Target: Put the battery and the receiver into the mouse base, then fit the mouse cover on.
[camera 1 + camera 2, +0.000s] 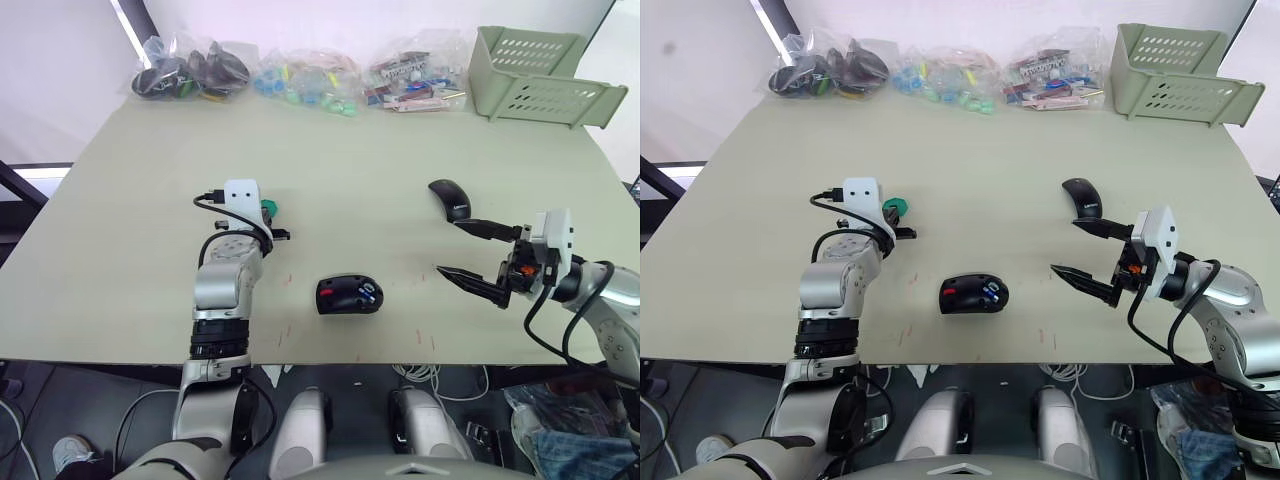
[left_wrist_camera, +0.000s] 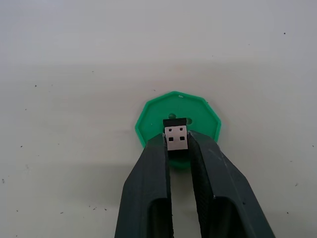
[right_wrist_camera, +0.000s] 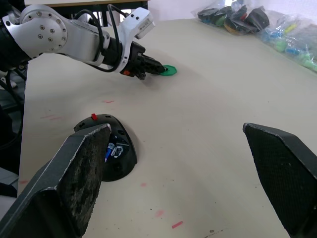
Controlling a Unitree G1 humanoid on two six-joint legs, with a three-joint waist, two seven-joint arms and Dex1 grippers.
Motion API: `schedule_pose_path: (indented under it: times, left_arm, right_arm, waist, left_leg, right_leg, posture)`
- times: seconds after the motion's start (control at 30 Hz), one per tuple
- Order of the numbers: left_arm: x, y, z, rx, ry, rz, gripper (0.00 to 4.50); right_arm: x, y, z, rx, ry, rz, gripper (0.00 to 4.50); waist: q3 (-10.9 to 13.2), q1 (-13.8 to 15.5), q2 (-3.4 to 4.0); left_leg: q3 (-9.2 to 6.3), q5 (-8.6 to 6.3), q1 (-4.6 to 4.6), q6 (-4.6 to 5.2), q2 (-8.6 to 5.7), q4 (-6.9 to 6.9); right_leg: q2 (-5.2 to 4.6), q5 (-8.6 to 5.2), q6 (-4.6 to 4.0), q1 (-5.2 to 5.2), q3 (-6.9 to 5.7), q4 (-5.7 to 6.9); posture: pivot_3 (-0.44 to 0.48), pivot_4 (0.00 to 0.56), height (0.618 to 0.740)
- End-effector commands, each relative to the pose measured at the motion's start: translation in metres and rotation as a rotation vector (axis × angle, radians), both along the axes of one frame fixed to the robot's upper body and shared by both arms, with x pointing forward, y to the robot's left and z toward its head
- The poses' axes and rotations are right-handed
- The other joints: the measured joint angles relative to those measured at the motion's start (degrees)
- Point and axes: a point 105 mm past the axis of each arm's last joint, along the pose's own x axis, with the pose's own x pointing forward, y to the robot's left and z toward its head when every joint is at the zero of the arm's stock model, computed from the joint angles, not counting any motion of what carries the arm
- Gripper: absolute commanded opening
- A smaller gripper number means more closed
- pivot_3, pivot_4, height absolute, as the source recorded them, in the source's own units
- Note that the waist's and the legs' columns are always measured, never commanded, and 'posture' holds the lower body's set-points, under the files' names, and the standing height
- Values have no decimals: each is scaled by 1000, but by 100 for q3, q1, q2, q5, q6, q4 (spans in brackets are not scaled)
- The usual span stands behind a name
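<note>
The black mouse base [image 1: 349,295] lies open near the table's front edge, red part at its left end, with the blue battery [image 1: 368,293] sitting inside it. My left gripper [image 2: 177,147] is shut on the tiny black receiver [image 2: 176,135], holding it just over a flat green disc [image 2: 148,124] to the left of the base. The glossy black mouse cover [image 1: 450,198] rests farther back on the right. My right gripper [image 1: 448,246] hovers open and empty between the cover and the base, its fingers [image 3: 74,178] spread wide.
Clear bags of parts [image 1: 300,75] line the table's back edge. A pale green basket [image 1: 540,75] stands at the back right corner. The table's front edge [image 1: 300,358] runs close below the mouse base.
</note>
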Motion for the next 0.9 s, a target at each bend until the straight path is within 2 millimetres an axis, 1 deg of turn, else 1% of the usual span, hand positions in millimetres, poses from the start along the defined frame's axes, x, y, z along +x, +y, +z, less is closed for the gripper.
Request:
schedule_pose_path:
  times: [0.03, 0.27, 0.43, 0.5, 0.53, 0.6, 0.67, 0.7, 0.73, 0.8, 0.87, 0.9]
  left_arm:
    - [-2, 4, 1, 9, 0, 20, 50]
    - [-3, 5, 6, 16, -20, 4, 50]
    - [-8, 7, 20, 63, -56, -74, 50]
    - [-13, 6, 32, 98, -78, -164, 50]
    - [-18, 4, 40, 107, -93, -241, 50]
    - [-25, 1, 48, 114, -104, -324, 50]
    - [-33, -5, 61, 133, -121, -455, 50]
    - [-39, -8, 68, 169, -124, -531, 50]
    - [-43, -11, 71, 194, -122, -582, 50]
    - [-53, -20, 80, 173, -120, -706, 50]
    - [-62, -25, 88, 192, -114, -830, 50]
    - [-66, -27, 91, 191, -106, -881, 50]
  right_arm:
    - [-3, 0, 12, 10, -47, 5, 4500]
    - [-2, 0, 12, 12, -49, 4, 4500]
    - [-2, 1, 17, 27, -55, 3, 4500]
    - [0, 3, 25, 50, -84, -15, 4500]
    - [2, 6, 29, 54, -74, -20, 4500]
    - [4, 9, 31, 53, -53, -25, 4500]
    - [8, 17, 41, 73, -17, -21, 4500]
    - [10, 22, 46, 64, -2, -20, 4500]
    - [10, 26, 50, 55, 9, -21, 4500]
    - [17, 29, 54, -17, 43, -80, 4500]
    - [26, 31, 52, -147, 143, -150, 4500]
    - [26, 35, 54, -178, 172, -138, 4500]
  waist:
    - [0, 0, 0]
    - [0, -2, 0]
    - [0, -11, 0]
    - [0, -10, 0]
    - [1, -7, 0]
    - [3, -28, -1]
    - [4, -18, 0]
    - [4, -18, 1]
    - [4, -12, 2]
    - [5, -6, 3]
    - [7, -16, 6]
    - [8, -16, 6]
  left_leg:
    - [0, 0, 0, 0, 0, 0]
    - [0, 0, 0, 0, 0, 0]
    - [-1, 0, 0, 0, 0, -1]
    - [-1, 0, -3, 0, 2, -1]
    - [-1, 0, -3, 0, 2, -1]
    - [4, 1, -6, -1, 6, -2]
    - [1, 1, -5, -3, 5, -2]
    - [2, 2, -5, -4, 5, -2]
    - [3, 2, -4, -5, 5, -3]
    - [3, 3, -6, -5, 5, -2]
    - [8, 3, -13, -5, 5, -4]
    - [14, 3, -13, -5, 5, -2]
  right_leg:
    - [0, 0, 0, 0, 0, 0]
    - [0, 0, 0, 0, 0, 0]
    - [1, 0, 0, -1, 0, 0]
    - [1, 0, -1, -3, -1, 0]
    - [1, 0, -1, -3, -1, 0]
    - [2, 0, -1, -10, 1, 1]
    - [1, -1, -3, -10, -2, 3]
    - [0, -1, -3, -10, -1, 3]
    - [-1, -1, -3, -10, -1, 2]
    - [-3, -2, -5, -11, -2, 1]
    - [-9, -7, -14, -21, -1, -1]
    - [-16, -11, -21, -26, -1, 5]
  posture:
    - [0, 150, 740]
    - [0, 150, 740]
    - [0, 150, 740]
    - [0, 150, 740]
    - [0, 150, 740]
    - [0, 150, 740]
    - [0, 150, 740]
    - [0, 150, 740]
    - [0, 150, 740]
    - [0, 150, 740]
    - [0, 150, 740]
    - [0, 150, 740]
